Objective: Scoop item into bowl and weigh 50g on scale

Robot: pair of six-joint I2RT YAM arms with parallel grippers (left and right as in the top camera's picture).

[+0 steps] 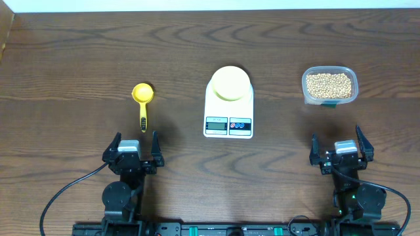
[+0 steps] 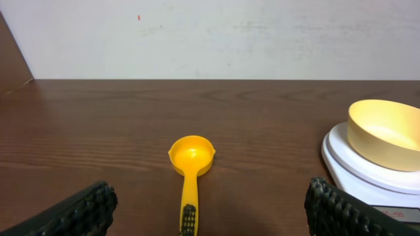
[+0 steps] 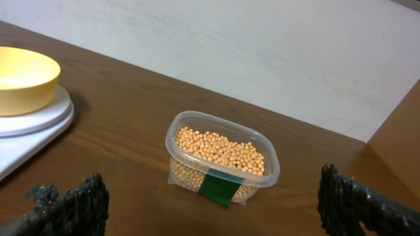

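Note:
The pale-yellow bowl (image 1: 229, 83) stands empty on the white scale (image 1: 228, 115) at the table's middle; both also show in the left wrist view, bowl (image 2: 386, 134) on scale (image 2: 341, 161), and in the right wrist view, bowl (image 3: 21, 77) on scale (image 3: 39, 124). The tan beans (image 1: 329, 83) fill a clear tub (image 1: 329, 100) at the right, also in the right wrist view (image 3: 220, 149). A yellow scoop (image 1: 142, 101) lies left of the scale, its handle toward my left gripper (image 2: 190, 155). My left gripper (image 1: 133, 148) and right gripper (image 1: 341, 149) are open and empty, near the front edge.
A green label (image 3: 220, 187) marks the tub's near wall. A pale wall (image 2: 210, 36) rises behind the table's far edge. Cables (image 1: 62, 196) run from the arm bases along the front.

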